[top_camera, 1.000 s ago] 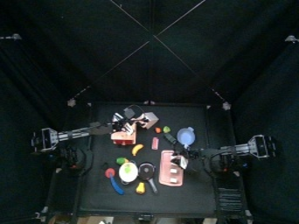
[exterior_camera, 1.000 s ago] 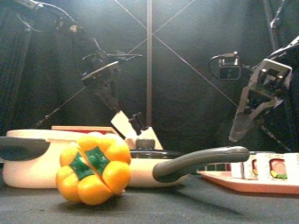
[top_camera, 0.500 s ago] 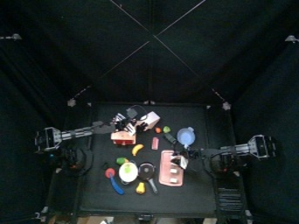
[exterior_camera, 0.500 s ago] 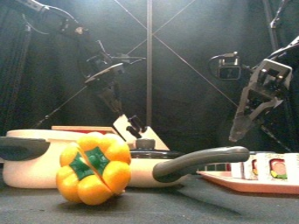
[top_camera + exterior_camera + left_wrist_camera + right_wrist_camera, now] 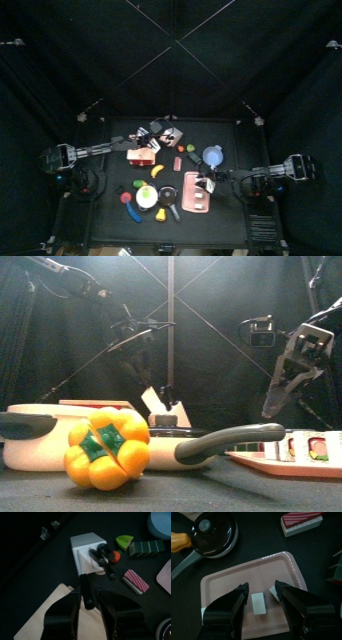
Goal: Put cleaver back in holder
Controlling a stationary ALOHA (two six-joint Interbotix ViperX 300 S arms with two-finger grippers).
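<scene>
Left gripper [image 5: 90,607] jaws spread, flanking the cleaver [image 5: 87,592] handle without clamping it — blade lodged in the white knife holder [image 5: 87,549] at twelve o'clock. Right gripper [image 5: 260,594] wide open, empty, above pink tray [image 5: 221,587].

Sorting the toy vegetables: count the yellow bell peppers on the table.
1. The yellow bell pepper stands at the table's front edge, before the cream pot; another could be hidden behind the cookware.

Overhead, table-level front, two wrist close-ups.
</scene>
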